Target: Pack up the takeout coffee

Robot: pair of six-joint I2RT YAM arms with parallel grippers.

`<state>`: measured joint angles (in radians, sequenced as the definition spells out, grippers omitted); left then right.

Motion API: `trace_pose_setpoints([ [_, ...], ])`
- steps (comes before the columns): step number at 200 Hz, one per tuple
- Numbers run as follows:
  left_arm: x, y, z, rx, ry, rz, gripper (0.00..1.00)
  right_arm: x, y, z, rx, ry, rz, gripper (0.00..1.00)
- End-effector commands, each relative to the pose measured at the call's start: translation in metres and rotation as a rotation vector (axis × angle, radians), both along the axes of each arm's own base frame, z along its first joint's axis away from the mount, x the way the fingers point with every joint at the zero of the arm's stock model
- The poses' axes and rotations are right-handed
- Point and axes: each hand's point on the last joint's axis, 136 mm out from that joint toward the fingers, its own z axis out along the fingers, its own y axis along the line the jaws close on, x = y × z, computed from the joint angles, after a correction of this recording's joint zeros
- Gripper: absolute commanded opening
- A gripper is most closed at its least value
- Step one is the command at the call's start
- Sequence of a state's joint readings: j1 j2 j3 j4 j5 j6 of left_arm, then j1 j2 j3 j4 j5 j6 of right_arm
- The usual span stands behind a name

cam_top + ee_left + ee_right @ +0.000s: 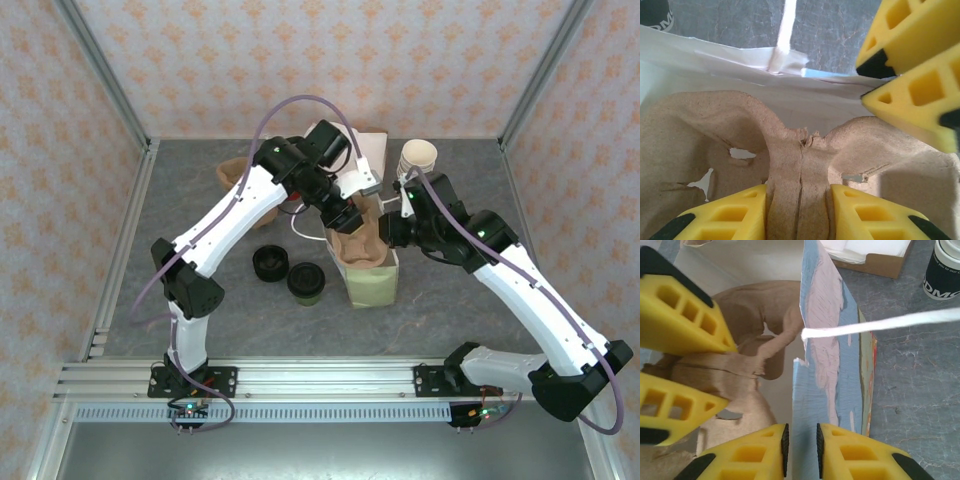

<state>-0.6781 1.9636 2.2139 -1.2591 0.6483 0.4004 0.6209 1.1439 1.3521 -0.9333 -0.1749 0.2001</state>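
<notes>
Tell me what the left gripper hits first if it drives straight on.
The left gripper is clamped on the centre ridge of the pulp cup carrier, pointing into the paper bag. Straight on, that carrier is met first, then probably the bag's white inner wall; depth is unclear.

1 bag (pixel 372 285), 1 tray (pixel 358 243), 1 cup w/lid (pixel 306 282)

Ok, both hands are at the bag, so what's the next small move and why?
Probably press the left hand down to seat the pulp carrier deeper. It grips the carrier's centre ridge, the carrier sits high in the paper bag, and the right hand is part open around the bag's wall. The lidded cup waits outside.
</notes>
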Motion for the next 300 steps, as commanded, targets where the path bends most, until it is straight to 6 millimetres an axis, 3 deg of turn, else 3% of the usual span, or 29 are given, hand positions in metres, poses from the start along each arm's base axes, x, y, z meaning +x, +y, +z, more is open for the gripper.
trace_pose_setpoints([
  [1,0.001,0.004,-0.003,0.022,-0.026,-0.037,0.34,0.001,0.004,-0.002,-0.006,-0.001,0.033,0.23],
  [80,0.002,-0.013,-0.003,-0.072,-0.083,-0.082,0.31,0.0,0.008,-0.005,0.001,-0.004,0.059,0.19],
  [82,0.0,-0.012,0.006,-0.088,-0.103,-0.082,0.31,-0.001,0.008,-0.005,0.0,-0.005,0.06,0.19],
  [90,0.0,-0.013,0.011,-0.109,-0.113,-0.081,0.31,-0.002,0.007,-0.005,-0.003,-0.011,0.064,0.19],
  [135,0.003,-0.022,0.011,-0.166,-0.113,-0.083,0.3,-0.01,0.006,0.005,0.009,-0.061,0.115,0.23],
  [194,0.007,-0.024,0.025,-0.236,-0.09,-0.059,0.3,-0.018,-0.001,-0.002,-0.033,-0.063,0.144,0.22],
  [231,0.016,-0.021,0.016,-0.198,-0.072,-0.02,0.3,-0.036,-0.008,0.03,0.021,-0.121,0.172,0.32],
  [251,0.018,-0.022,0.013,-0.202,-0.064,-0.006,0.3,-0.044,-0.015,0.033,0.024,-0.115,0.158,0.4],
  [266,0.02,-0.024,0.012,-0.206,-0.057,0.008,0.3,-0.053,-0.019,0.036,0.048,-0.1,0.146,0.42],
  [300,0.022,-0.026,0.019,-0.224,-0.045,0.024,0.3,-0.073,-0.007,0.052,0.215,-0.1,0.185,0.42],
])
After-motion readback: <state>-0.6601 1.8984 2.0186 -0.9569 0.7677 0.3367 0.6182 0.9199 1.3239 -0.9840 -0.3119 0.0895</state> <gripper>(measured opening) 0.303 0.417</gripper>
